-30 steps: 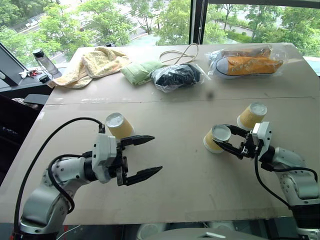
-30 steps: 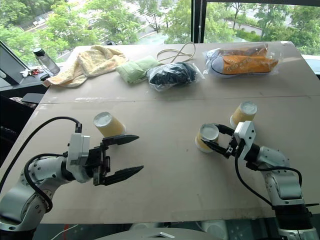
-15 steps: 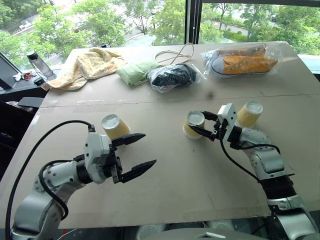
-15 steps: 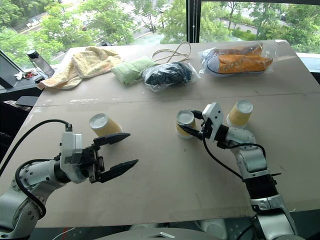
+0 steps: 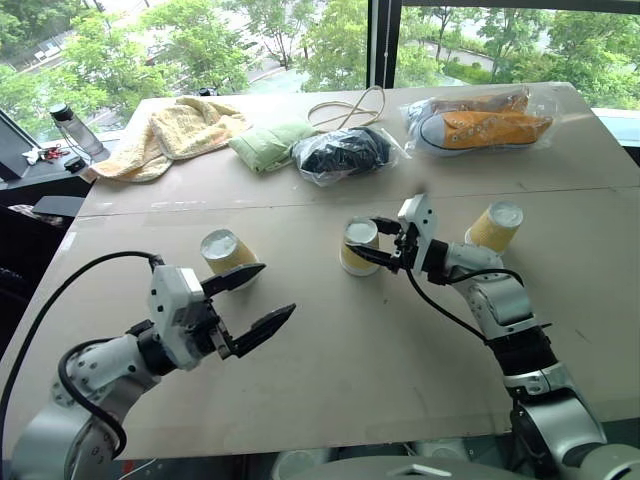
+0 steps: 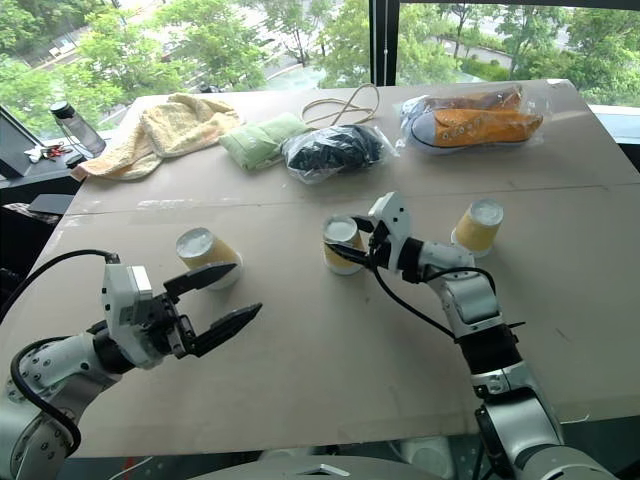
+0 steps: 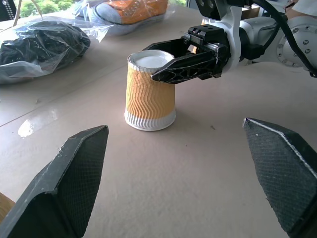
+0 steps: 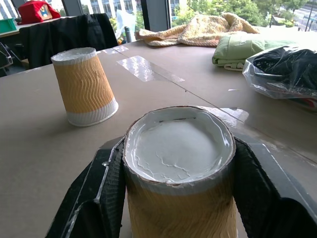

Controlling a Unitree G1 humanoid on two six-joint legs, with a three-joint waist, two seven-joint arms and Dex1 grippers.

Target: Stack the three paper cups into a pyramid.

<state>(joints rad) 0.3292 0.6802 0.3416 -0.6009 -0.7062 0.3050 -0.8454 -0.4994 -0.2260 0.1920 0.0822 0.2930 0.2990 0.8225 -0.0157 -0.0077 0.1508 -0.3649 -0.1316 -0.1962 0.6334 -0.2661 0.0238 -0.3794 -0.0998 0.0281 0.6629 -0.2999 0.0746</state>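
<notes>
The jaws of the right gripper [image 5: 375, 242] are pinching the middle cup [image 5: 358, 248] near its upturned white base, one black finger on each side, and in the left wrist view this cup appears to stand upside down with its wide rim on the tabletop [image 5: 400, 350]. The jaws of the left gripper [image 5: 252, 301] are spread wide and hold nothing; they hover just beside the left cup [image 5: 226, 254], which also stands inverted. The right cup [image 5: 495, 227] stands apart, behind the right forearm, so all three paper cups are on the tabletop and none is stacked yet. I judge that these cups are very light and thin, with a wavy embossed wall that gives some friction but dents easily, so the squeeze should be gentle. The best place to take hold seems to be just under the base ring, where the wall is narrow and stiffened by the bottom; the wide rim is softer and would go oval. Because they are so light, a cup can tip or slide at a small touch, and the top cup of the pyramid must sit on two narrow bases. At the far edge lie a yellow towel [image 5: 175, 132], a green cloth [image 5: 265, 145], a black bundle in plastic [image 5: 345, 155], a cord [image 5: 350, 108], a bagged orange shoe [image 5: 485, 125] and a bottle [image 5: 72, 125]. I can read no brand, label or writing on any of these things.
</notes>
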